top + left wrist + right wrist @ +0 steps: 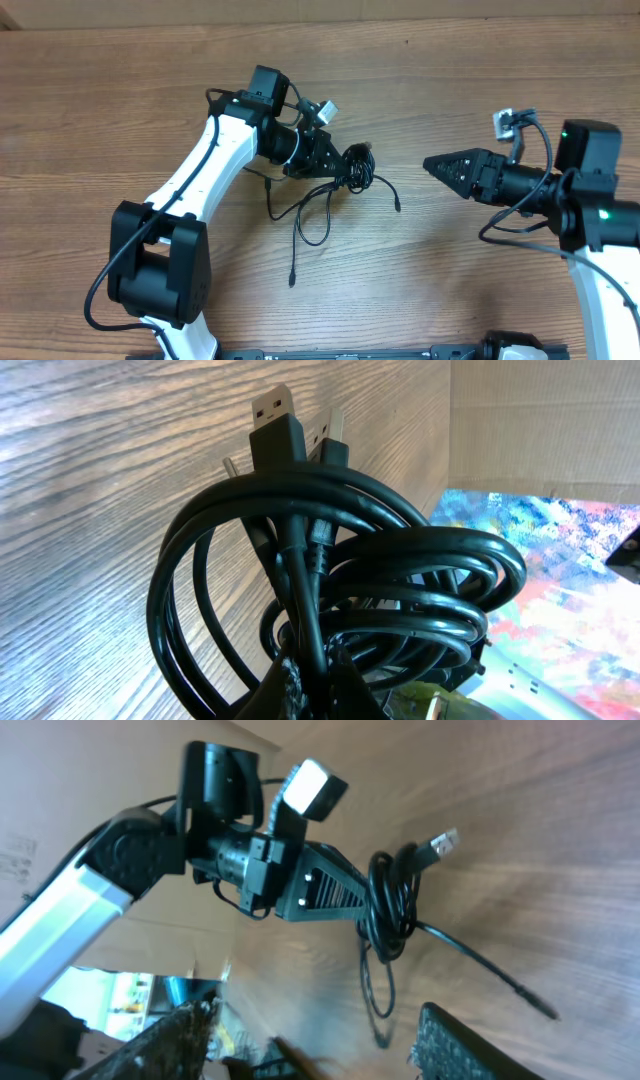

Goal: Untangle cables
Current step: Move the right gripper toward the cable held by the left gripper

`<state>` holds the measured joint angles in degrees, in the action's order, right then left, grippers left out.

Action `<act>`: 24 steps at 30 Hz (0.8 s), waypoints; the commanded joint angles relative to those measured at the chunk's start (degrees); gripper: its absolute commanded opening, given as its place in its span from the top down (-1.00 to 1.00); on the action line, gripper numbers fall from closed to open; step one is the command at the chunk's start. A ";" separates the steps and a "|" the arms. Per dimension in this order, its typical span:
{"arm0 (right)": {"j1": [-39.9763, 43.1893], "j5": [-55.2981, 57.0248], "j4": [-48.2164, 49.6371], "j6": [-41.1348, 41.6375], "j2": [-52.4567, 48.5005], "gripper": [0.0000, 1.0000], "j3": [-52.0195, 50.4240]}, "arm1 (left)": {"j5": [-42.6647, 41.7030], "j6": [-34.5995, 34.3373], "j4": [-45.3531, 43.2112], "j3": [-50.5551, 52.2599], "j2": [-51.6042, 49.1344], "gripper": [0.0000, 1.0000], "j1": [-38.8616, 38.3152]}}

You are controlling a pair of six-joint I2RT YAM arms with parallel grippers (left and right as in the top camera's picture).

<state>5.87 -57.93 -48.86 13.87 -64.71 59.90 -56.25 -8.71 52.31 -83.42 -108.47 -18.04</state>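
L gripper (343, 168), left of ctr, is clamped on a coiled bunch of the cables (357, 166). Loose strands trail from the bunch over the wood table (470, 70) toward the near edge, and a USB plug (276, 415) sticks out of the coil. R gripper (432, 163) is near on the right, jaws apart, pointing at the bunch w/o touching it.

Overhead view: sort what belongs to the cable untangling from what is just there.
Job:
cables, a coiled bundle with loose strands
left gripper, shut on the bundle
right gripper, open, apart from them

Just there:
table
cardboard wall
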 commanded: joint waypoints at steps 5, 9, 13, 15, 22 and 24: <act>-3.37 5.09 -0.96 -0.17 -2.16 -0.26 0.83 | -2.27 -0.04 -0.11 -1.84 -0.17 0.92 -1.18; -7.50 11.78 -1.03 -0.17 -2.29 -0.28 0.81 | -2.29 -0.11 -0.61 -1.84 -0.17 0.92 -1.70; -12.15 19.06 -0.50 -0.13 -2.49 -0.38 0.81 | -3.02 -0.13 -0.46 -1.84 -0.17 0.92 -2.29; -14.12 21.18 0.15 1.07 -3.04 -0.43 0.81 | -5.68 -0.11 -0.46 -1.84 -0.17 0.92 -2.60; -17.18 23.26 2.29 4.92 -6.40 -0.49 0.81 | -8.35 -0.13 -0.61 -1.84 -0.17 0.91 -2.78; -17.18 23.15 2.23 5.90 -7.28 -0.50 0.81 | -8.33 -0.11 -0.48 -1.84 -0.17 0.91 -2.78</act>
<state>-11.03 -36.47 -47.09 17.76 -71.07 59.90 -61.41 -8.69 51.75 -83.42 -108.47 -20.64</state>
